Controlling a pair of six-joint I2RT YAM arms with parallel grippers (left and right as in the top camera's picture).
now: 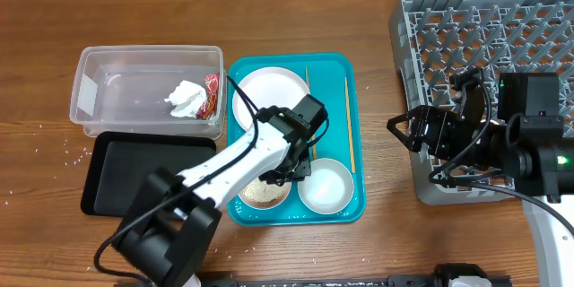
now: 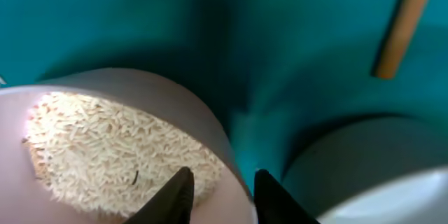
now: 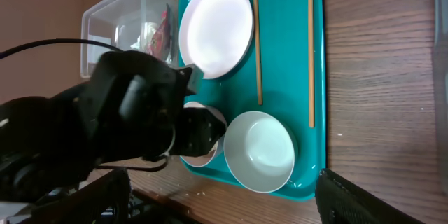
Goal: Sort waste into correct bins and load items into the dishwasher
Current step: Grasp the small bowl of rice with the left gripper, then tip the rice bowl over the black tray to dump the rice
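My left gripper (image 2: 222, 182) is closing, its fingers astride the rim of a small white-grey dish (image 2: 210, 129) of pale rice (image 2: 105, 147) on the teal tray; in the overhead view it (image 1: 285, 174) hides part of that dish (image 1: 260, 195). A white bowl (image 1: 325, 186) stands beside it. A white plate (image 1: 269, 90) and two chopsticks (image 1: 348, 126) lie on the tray. The napkin (image 1: 186, 99) and red wrapper (image 1: 211, 94) lie in the clear tub (image 1: 108, 58). My right gripper (image 1: 397, 129) is open and empty by the grey rack (image 1: 484, 27).
The black tray (image 1: 117, 157) lies in front of the clear tub. The teal tray (image 1: 354, 72) sits mid-table. A few rice crumbs (image 1: 67, 148) lie on the wood at the left. The left arm stretches across the tray's front left.
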